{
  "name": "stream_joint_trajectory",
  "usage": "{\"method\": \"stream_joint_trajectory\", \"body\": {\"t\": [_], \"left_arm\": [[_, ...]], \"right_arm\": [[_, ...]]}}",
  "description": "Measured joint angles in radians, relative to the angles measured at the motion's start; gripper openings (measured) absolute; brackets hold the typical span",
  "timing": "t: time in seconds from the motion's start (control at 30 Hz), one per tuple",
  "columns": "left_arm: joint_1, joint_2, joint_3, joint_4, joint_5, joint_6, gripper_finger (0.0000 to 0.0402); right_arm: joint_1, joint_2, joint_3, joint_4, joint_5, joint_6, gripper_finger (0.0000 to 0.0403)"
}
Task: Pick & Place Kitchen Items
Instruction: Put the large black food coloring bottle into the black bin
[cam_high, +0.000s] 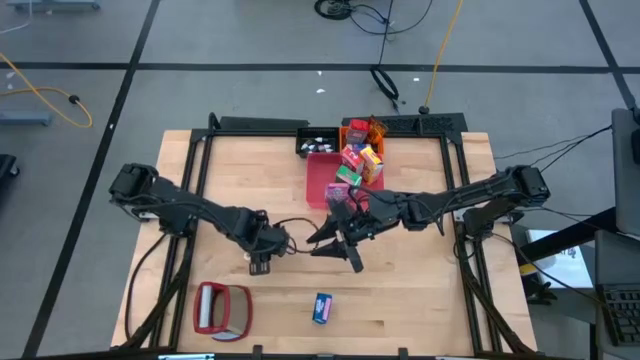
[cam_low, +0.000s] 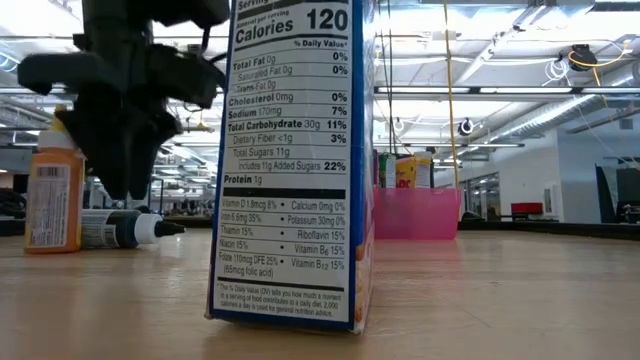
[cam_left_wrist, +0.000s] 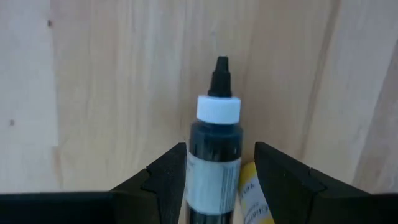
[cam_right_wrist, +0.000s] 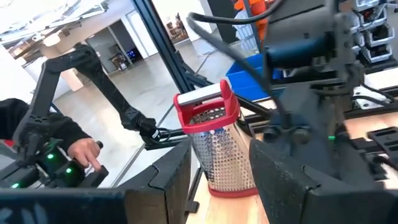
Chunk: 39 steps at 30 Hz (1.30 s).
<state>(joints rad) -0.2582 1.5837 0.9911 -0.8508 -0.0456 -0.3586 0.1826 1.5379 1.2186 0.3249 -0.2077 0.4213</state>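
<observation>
**Left tool straddles a small dark bottle**

The left tool (cam_left_wrist: 214, 180) is down at mid-bench, fingers spread either side of a lying dark bottle (cam_left_wrist: 212, 165) with white collar and black nozzle; a yellow-labelled item (cam_left_wrist: 252, 199) lies beside it. The right tool (cam_high: 335, 238) hovers nearby, fingers parted, empty. A blue carton (cam_high: 321, 308) stands near; other groceries fill the pink bin (cam_high: 322, 180) far back.

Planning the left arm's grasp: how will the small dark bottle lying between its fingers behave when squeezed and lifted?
The dark bottle lies on its side, round-bodied, so it may roll if nudged. Its smooth label looks slippery. The left tool straddles it, so a centred pinch should hold.
</observation>
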Motion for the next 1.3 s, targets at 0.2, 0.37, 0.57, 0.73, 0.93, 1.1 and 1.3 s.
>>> {"method": "stream_joint_trajectory", "body": {"t": [0.2, 0.37, 0.57, 0.73, 0.93, 1.1, 1.3], "left_arm": [[0.033, 0.0, -0.049, 0.07, 0.022, 0.014, 0.0191], [0.051, 0.0, -0.073, 0.13, 0.073, 0.042, 0.0191], [0.058, 0.0, -0.096, 0.153, 0.075, 0.045, 0.0191], [0.057, 0.0, -0.137, 0.174, 0.08, 0.035, 0.0191], [0.058, 0.0, -0.167, 0.194, 0.071, 0.008, 0.0191], [0.058, 0.0, -0.181, 0.278, 0.072, -0.017, 0.019], [0.065, 0.0, -0.184, 0.298, 0.076, -0.033, 0.0148]], "right_arm": [[-0.001, 0.0, 0.0, -0.005, 0.001, -0.014, 0.0155], [-0.006, 0.0, 0.0, -0.007, 0.0, -0.018, 0.0155], [-0.014, 0.0, 0.0, -0.008, 0.003, -0.018, 0.0155], [-0.013, 0.0, 0.0, -0.008, 0.002, -0.019, 0.0155], [-0.014, 0.0, 0.0, -0.008, 0.002, -0.019, 0.0155], [-0.014, 0.0, 0.0, -0.008, 0.002, -0.019, 0.0155], [-0.014, 0.0, 0.0, -0.008, 0.002, -0.019, 0.0155]]}}
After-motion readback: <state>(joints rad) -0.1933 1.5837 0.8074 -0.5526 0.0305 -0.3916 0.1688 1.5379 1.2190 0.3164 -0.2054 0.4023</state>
